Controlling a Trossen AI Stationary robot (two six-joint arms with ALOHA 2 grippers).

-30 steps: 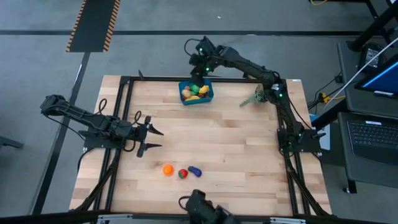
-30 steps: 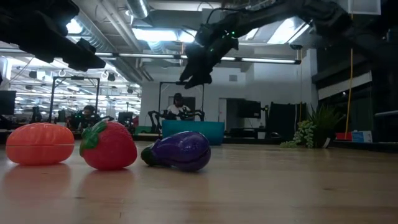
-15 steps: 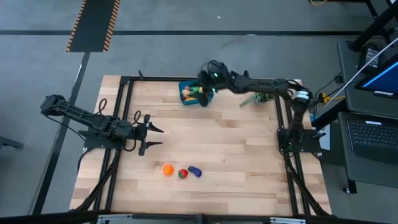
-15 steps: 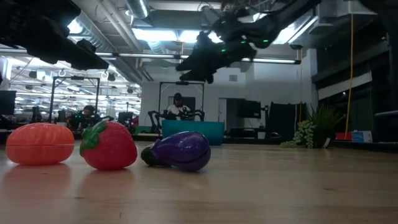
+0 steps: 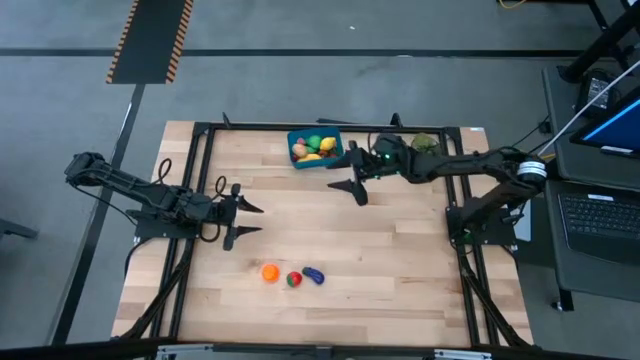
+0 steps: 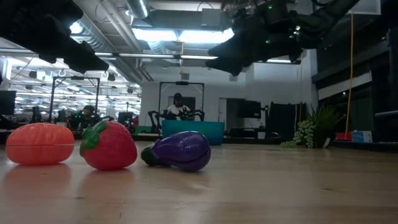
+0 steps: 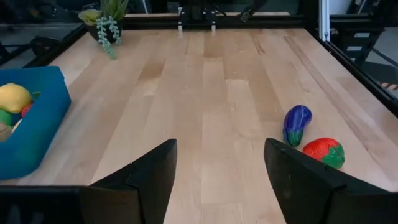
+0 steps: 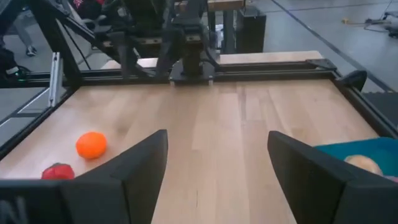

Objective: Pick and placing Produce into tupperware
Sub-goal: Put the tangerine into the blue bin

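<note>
Even, diffuse light is falling on the wooden table (image 5: 400,240) in the high view, leaving only faint, soft shadows under the arms. In the low view, ceiling light panels (image 6: 168,34) at the upper centre are glaring white and washing out, so the arms crossing the top of the frame are showing as dark silhouettes. The strawberry (image 6: 109,146) and eggplant (image 6: 177,151) at lower left are catching small glossy highlights and reflecting dimly in the tabletop. The right wrist view is looking slightly soft, with the orange (image 8: 91,144) a little blurred.
</note>
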